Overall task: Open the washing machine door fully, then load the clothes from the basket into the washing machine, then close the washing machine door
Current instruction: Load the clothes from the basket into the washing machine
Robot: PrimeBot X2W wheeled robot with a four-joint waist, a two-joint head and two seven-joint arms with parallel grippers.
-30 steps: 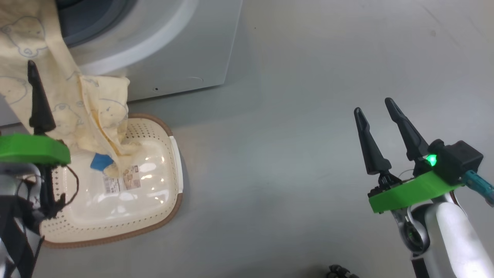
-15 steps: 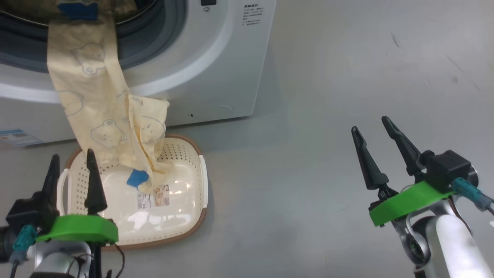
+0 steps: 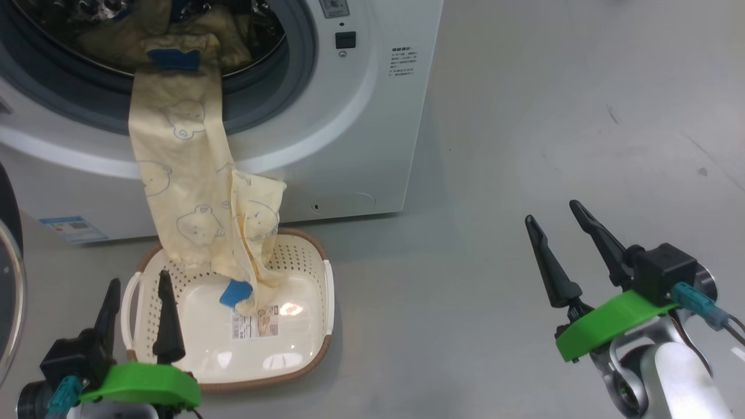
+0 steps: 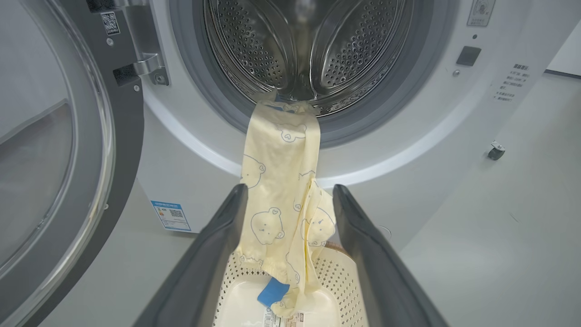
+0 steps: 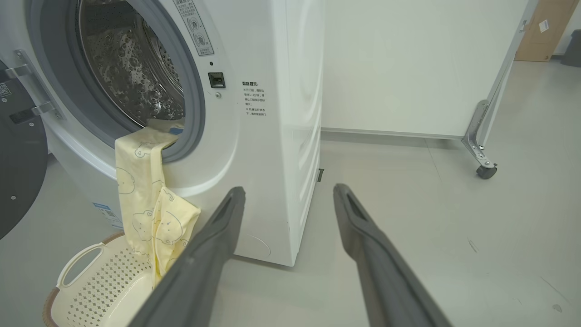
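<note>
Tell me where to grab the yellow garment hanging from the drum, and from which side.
Probably the doubled fold of the clothes just above the basket, approached from the front with the open left pincer: there the cloth bunches and hangs free, while higher up it lies flat against the washing machine.

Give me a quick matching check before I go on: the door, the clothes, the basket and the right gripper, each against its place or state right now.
Things:
1. the washing machine door
2. the clothes
3. the basket
4. right gripper

Places or states:
A. standing low in front of the washing machine
B. open, holding nothing, off to the right
C. swung wide open
D. draped out of the drum, end hanging into the basket

Pairs: 1-C, 2-D, 3-A, 4-B
</note>
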